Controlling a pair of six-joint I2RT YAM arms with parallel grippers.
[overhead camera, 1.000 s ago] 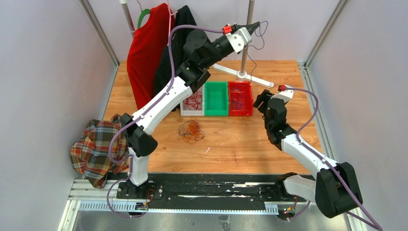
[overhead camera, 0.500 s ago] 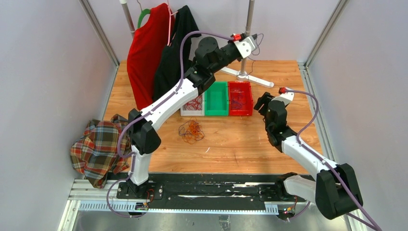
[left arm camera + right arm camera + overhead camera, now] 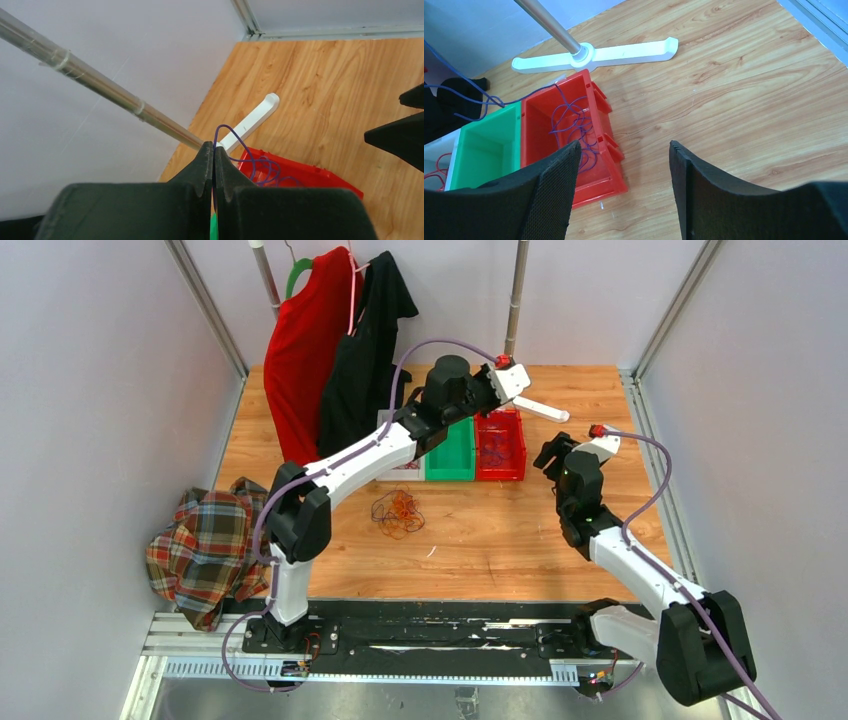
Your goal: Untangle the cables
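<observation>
**Q:** Top external view: where are the cables?
**A:** A tangle of orange and red cables (image 3: 397,512) lies on the wooden table (image 3: 500,540), well apart from the ends of both arms and on the near side of the bins. The left arm (image 3: 350,455) stretches across the green bin (image 3: 452,452) toward the red bin (image 3: 498,448). The right arm (image 3: 620,550) ends just beside the red bin's outer wall. How far either pair of fingers is open cannot be told from this view.

**Q:** Left wrist view: how do the fingers stand?
**A:** The left gripper (image 3: 214,152) is closed, its tips meeting on a thin purple cable (image 3: 248,152). The cable arches up from the tips and falls in loops into the red bin just beyond them. Further off lie the rack's white foot (image 3: 255,120) and its metal pole (image 3: 100,85).

**Q:** Right wrist view?
**A:** The right gripper (image 3: 623,146) is spread wide, with nothing between its fingers. The red bin sits ahead of the left finger, and coils of the purple cable lie inside it. One strand climbs over the bin's far corner and runs off left, above the green bin. Past the green bin, at the frame's left edge, red cables (image 3: 438,165) lie in a white bin (image 3: 455,150).
</observation>
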